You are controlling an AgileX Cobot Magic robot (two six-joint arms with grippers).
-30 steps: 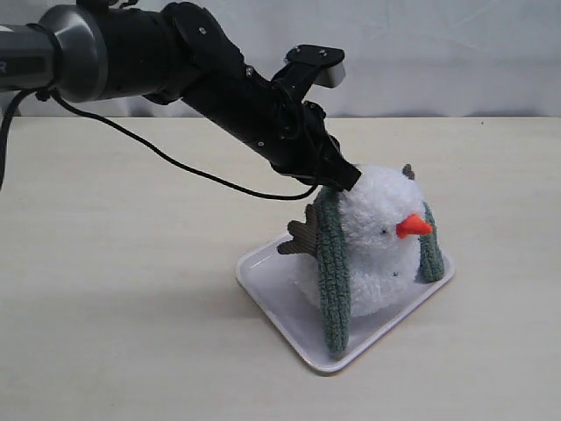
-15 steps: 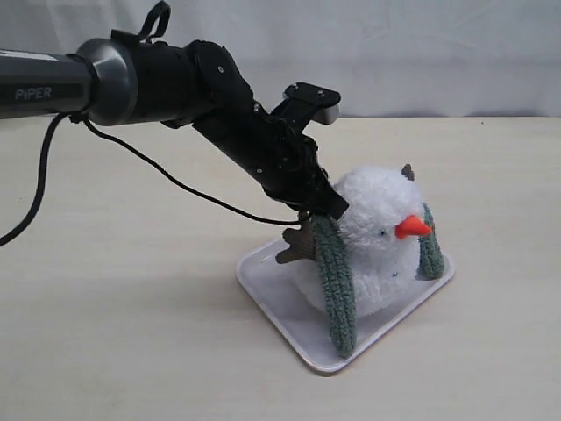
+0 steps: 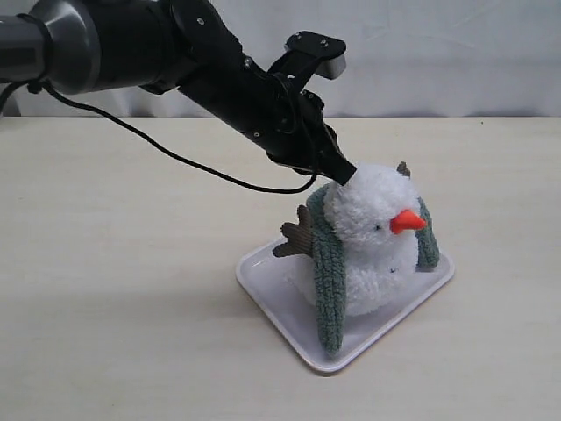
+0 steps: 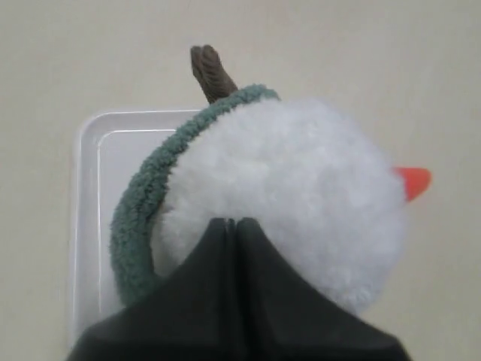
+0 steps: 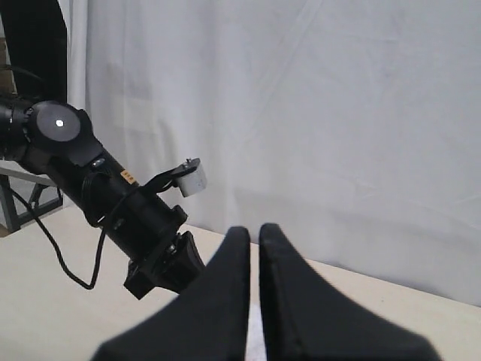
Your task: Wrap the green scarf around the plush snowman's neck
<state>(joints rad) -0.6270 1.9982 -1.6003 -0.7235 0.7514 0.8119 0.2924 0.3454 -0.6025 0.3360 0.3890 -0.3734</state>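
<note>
Green scarf (image 3: 330, 281) is draped round the back of the plush snowman (image 3: 372, 263), which stands upright on a white tray (image 3: 279, 298) on the worktop (image 3: 131, 307). One long end hangs down the front to the tray floor on the exterior view's left. The other end hangs on the far side of the body, beyond the carrot nose (image 3: 406, 221). The ends aren't crossed, so the snowman's neck (image 3: 384, 251) looks bare at the front, i.e. draped but prob. not yet wrapped. Left claw (image 3: 344, 178) is closed tight, its tip pressed into the fluff at the top-back of the head, just beside the scarf's bend; the wrist view shows the jaws meeting w/ no gap (image 4: 231, 221), and I can't tell if any fluff or fabric is pinched. Right claw (image 5: 253, 235) is also closed, holding nothing, raised well apart from the toy (not in the exterior view at all). To do this step well: let go of the head w/o dragging the toy over, then grip the long end low down, not near the bend, and bring it across the front under the nose. Keep slack so the loop behind doesn't slip off. The toy is light and soft, so a sideways pull could tip it off the tray. The right claw could steady the body.
</note>
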